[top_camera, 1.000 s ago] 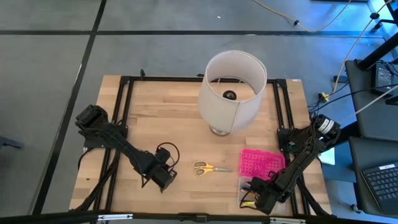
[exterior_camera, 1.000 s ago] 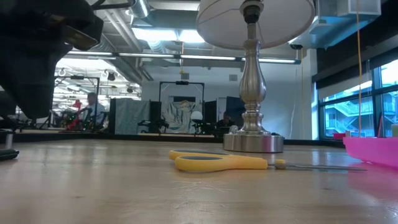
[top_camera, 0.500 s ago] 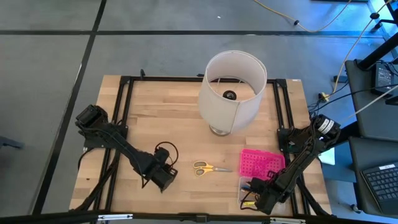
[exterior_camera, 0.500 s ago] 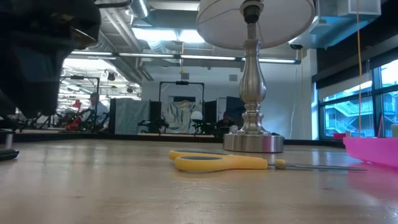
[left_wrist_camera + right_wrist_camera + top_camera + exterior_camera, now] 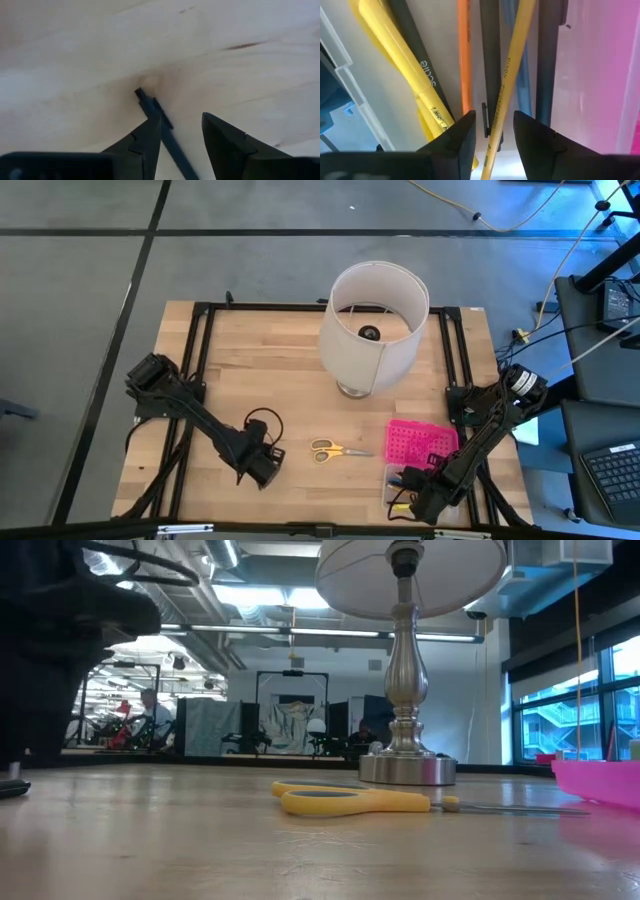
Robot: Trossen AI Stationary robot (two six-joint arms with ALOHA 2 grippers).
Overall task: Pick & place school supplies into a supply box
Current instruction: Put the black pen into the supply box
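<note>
A thin black pen (image 5: pixel 159 120) lies flat on the wooden table, running between the open fingers of my left gripper (image 5: pixel 181 142), close beside one finger (image 5: pixel 146 142). That gripper (image 5: pixel 263 470) points down at the near left. My right gripper (image 5: pixel 412 500) hangs open over the near end of the supply box (image 5: pixel 398 480), whose pink dotted lid (image 5: pixel 420 442) lies folded back. In the box lie pens and pencils; a yellow pencil (image 5: pixel 507 85) and a black pen (image 5: pixel 489 60) show between my right gripper's (image 5: pixel 494 132) fingers. Yellow-handled scissors (image 5: pixel 336 450) lie flat mid-table. My left gripper stands over the black pen with a finger on either side, pointing down; whether the nearer finger touches the pen, I cannot tell. My right gripper's fingers reach down into the box on either side of the yellow pencil, with gaps showing; no touch shows.
A lamp with a big white shade (image 5: pixel 372 325) stands at the far middle, its metal foot (image 5: pixel 405 768) just behind the scissors (image 5: pixel 350 801). A black cable loop (image 5: pixel 262 420) sits on my left arm. Bare wood lies between the scissors and my left gripper.
My left gripper has turned about its own pointing line and sunk slightly toward the table at the near left. The scissors, the box and my right gripper have stayed where they were.
</note>
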